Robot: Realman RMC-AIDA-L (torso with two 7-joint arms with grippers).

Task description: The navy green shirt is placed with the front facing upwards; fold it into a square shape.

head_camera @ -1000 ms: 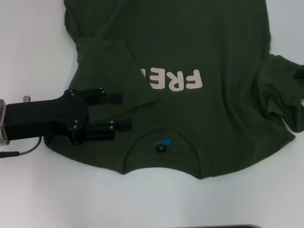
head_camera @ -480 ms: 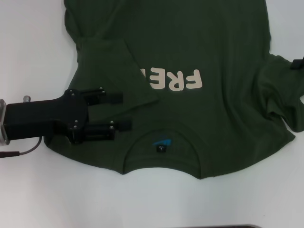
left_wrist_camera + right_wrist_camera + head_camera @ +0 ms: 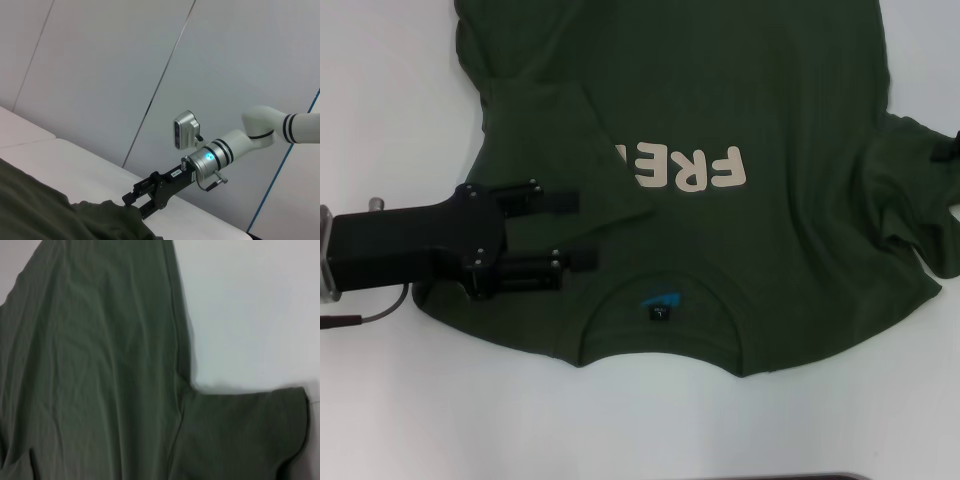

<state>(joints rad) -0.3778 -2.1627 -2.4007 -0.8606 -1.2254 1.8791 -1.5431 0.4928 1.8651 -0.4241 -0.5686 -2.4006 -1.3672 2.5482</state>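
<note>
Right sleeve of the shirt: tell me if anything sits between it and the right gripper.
Nothing visible does. The right gripper is already at the edge of the bunched right sleeve of the navy green shirt, with the shirt's body and bare white table around.

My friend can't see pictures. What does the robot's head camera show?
A navy green shirt lies front up on a white table, one sleeve folded over its cream lettering. The left gripper is open above that fold; the right gripper peeks in at the other sleeve.
</note>
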